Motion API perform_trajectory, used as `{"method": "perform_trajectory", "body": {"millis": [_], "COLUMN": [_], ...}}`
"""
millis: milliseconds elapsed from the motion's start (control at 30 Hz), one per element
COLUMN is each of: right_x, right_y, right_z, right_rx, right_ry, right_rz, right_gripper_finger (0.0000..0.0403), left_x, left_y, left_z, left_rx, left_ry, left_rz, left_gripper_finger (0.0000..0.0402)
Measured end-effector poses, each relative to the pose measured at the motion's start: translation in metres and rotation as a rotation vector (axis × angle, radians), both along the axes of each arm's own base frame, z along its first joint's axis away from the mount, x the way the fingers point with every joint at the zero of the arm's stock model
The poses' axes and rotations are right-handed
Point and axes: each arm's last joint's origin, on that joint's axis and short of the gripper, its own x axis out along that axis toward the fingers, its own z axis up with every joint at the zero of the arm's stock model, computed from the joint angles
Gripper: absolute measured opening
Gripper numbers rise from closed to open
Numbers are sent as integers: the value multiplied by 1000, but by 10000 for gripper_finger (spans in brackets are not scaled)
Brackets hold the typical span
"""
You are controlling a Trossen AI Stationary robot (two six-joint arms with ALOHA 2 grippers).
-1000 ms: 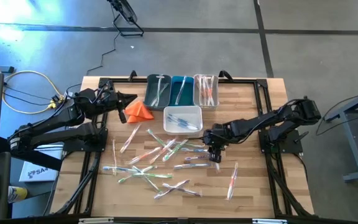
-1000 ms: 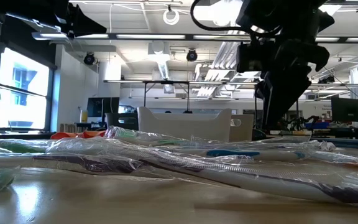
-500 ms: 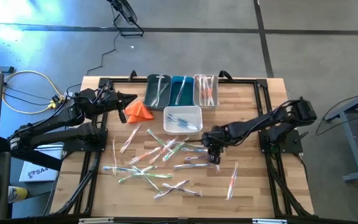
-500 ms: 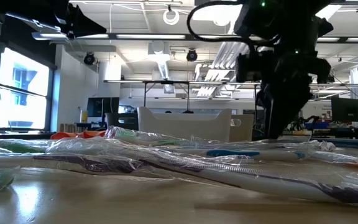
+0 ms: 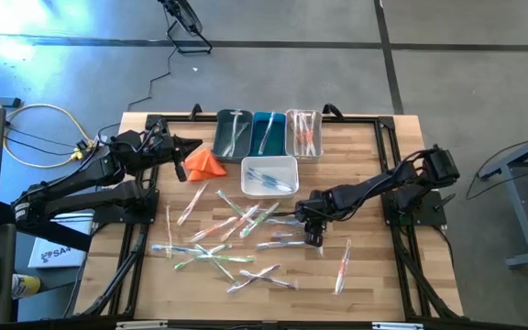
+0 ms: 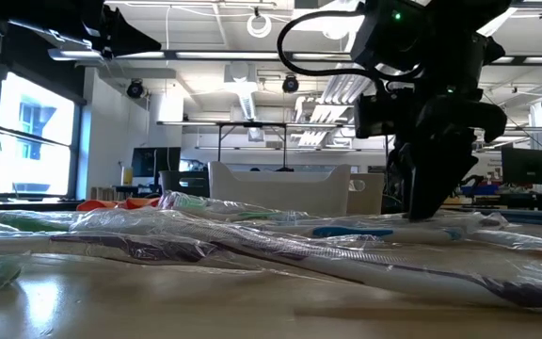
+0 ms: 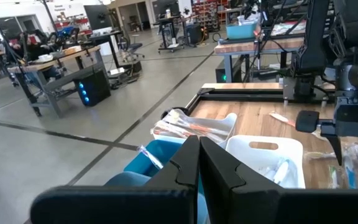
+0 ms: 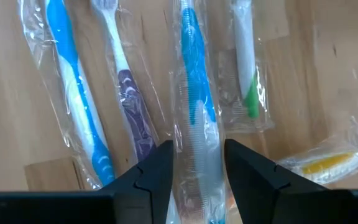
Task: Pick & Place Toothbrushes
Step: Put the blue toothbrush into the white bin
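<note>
Wooden bench lies under the right claw, fingers spread astride a blue toothbrush; wrapped toothbrushes scatter beside it; bins stand beyond; left claw hangs clenched, well apart, beside an orange cloth.

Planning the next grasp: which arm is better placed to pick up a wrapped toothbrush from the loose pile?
Right. The right gripper is down over the pile, fingers open astride a blue toothbrush; the left gripper waits shut by the orange cloth.
</note>
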Motion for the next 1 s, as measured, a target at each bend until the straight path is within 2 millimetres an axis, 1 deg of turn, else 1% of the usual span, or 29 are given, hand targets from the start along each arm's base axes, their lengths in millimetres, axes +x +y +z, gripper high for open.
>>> {"method": "perform_trajectory", "body": {"millis": [167, 233, 333, 500, 567, 633, 767, 933, 1000], "right_x": [0, 0, 0, 0, 0, 0, -1, 0, -4], "right_y": [0, 0, 0, 0, 0, 0, 0, -1, -2], "right_z": [0, 0, 0, 0, 0, 0, 7, 22, 29], "right_rx": [0, 1, 1, 7, 22, 29, 22, 6, 4], "right_ry": [0, 0, 0, 1, 4, 5, -12, -51, -57], "right_rz": [-1, -2, -2, -1, 3, 5, 7, 1, -2], "right_gripper_finger": [136, 130, 107, 56, 44, 44, 44, 45, 44], "left_x": [0, 0, 0, 0, 0, 0, 0, 0, 0], "left_y": [0, 0, 0, 0, 0, 0, 0, 0, 0], "left_z": [0, 0, 0, 0, 0, 0, 0, 0, 0], "left_rx": [0, 0, 0, 0, 0, 0, 0, 0, -1], "left_ry": [-1, 0, 0, -1, -1, -1, -1, -2, -1], "left_rz": [0, 0, 0, 0, 0, 0, 0, 0, 0], "left_gripper_finger": [8, 8, 8, 8, 8, 8, 8, 8, 8]}}
